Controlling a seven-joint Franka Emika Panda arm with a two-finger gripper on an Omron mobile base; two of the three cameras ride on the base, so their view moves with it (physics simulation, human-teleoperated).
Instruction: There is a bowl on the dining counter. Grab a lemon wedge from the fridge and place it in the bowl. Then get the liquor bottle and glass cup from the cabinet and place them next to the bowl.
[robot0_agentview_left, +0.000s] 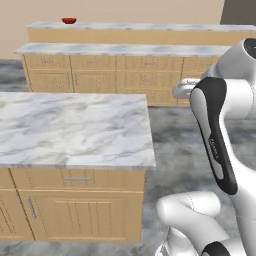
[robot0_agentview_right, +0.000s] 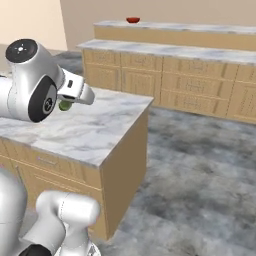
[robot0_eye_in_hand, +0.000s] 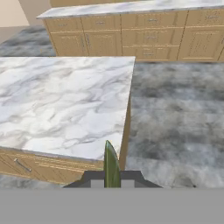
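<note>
Between the jaws | lemon wedge clamped | long axis straight out from the fingertips

The near bench had a smooth white-grey marbled top over tan wood fronts with small metal handles. The dining counter showed the same marble over plain tan wood sides. The bowl looked glossy red. The floor was mottled grey stone. The lemon wedge had smooth green rind.
</note>
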